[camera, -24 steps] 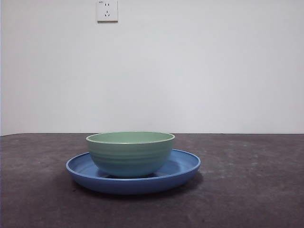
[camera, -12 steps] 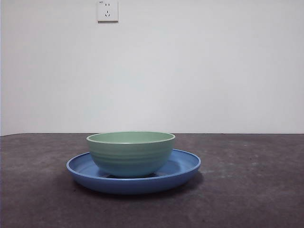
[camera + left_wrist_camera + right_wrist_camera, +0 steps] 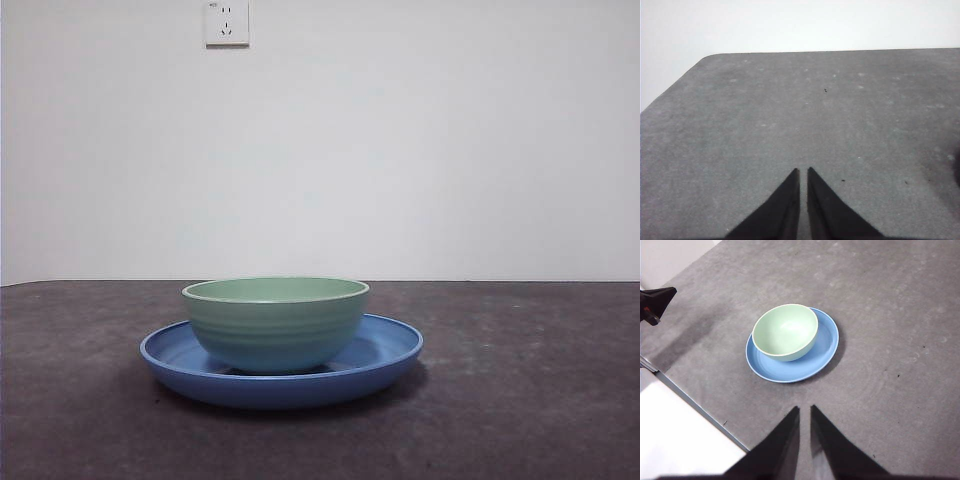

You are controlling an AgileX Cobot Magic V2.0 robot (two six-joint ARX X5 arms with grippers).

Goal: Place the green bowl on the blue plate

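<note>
The green bowl (image 3: 275, 322) stands upright inside the blue plate (image 3: 385, 352) on the dark table, slightly off the plate's centre. Both also show in the right wrist view, the bowl (image 3: 785, 331) on the plate (image 3: 825, 347). My right gripper (image 3: 804, 410) is shut and empty, raised well back from the plate. My left gripper (image 3: 803, 171) is shut and empty over bare table, away from the bowl and plate. Neither gripper shows in the front view.
A white wall with a power socket (image 3: 226, 22) stands behind the table. The table's edge (image 3: 700, 407) runs near the plate in the right wrist view. A dark part of the other arm (image 3: 655, 302) shows at that view's side.
</note>
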